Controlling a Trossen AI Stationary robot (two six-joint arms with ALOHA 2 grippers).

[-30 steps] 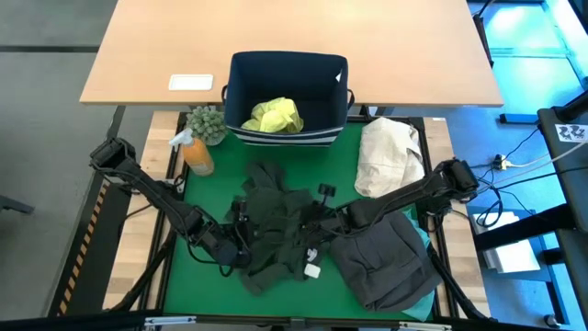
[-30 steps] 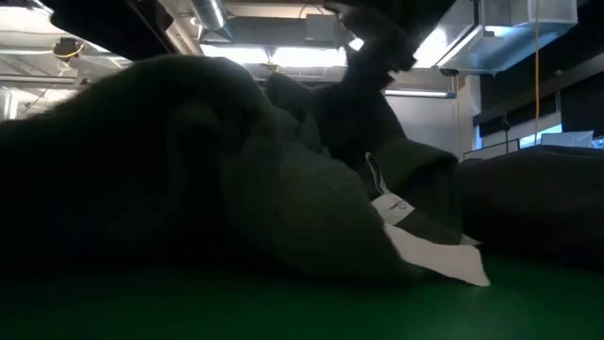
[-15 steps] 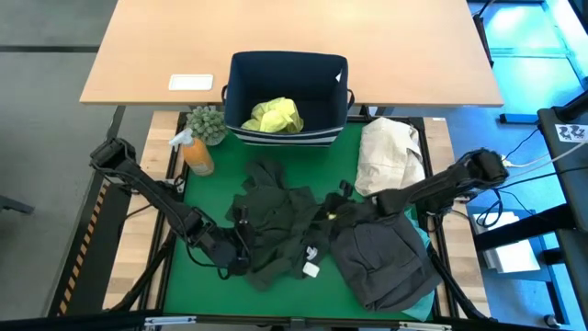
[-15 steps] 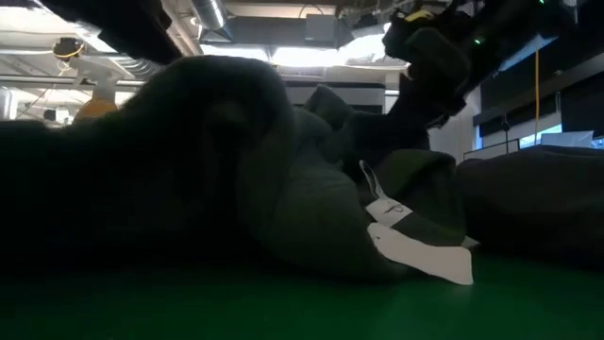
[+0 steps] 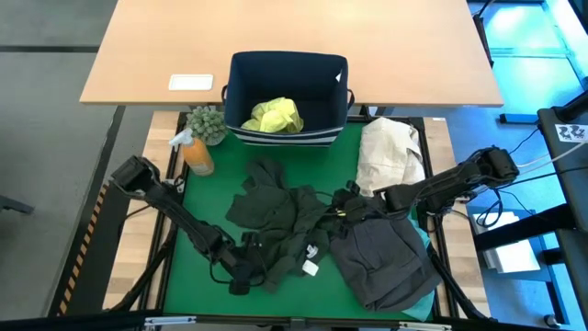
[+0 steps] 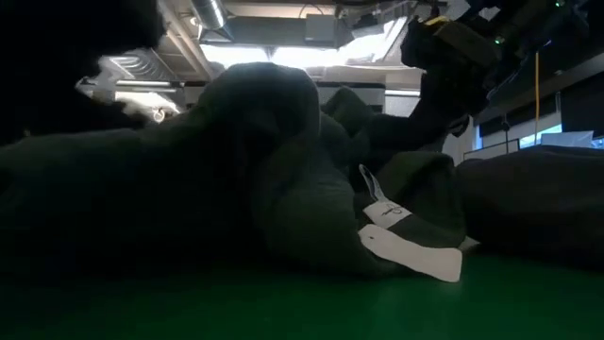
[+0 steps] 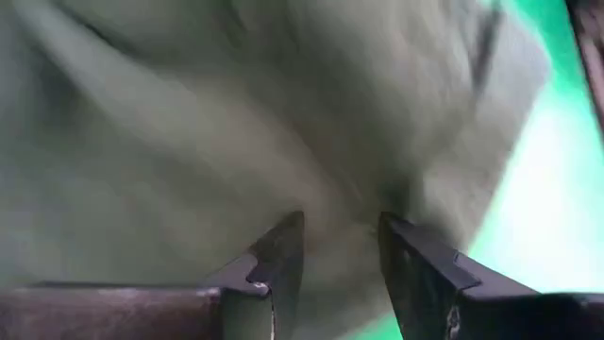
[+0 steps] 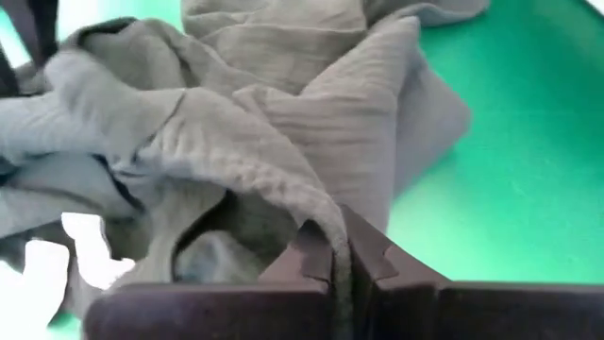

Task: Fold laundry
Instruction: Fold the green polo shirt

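Fingers (image 8: 338,247) of right arm pinch dark olive garment (image 5: 276,216)

Olive garment (image 5: 276,216) now crumpled in right pincers

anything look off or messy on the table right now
Mostly the dark olive garment: it lies crumpled mid-mat, its white tags flipped out, while the right gripper pinches its edge. A charcoal grey garment sits folded beside it. Nothing looks spilled or damaged.
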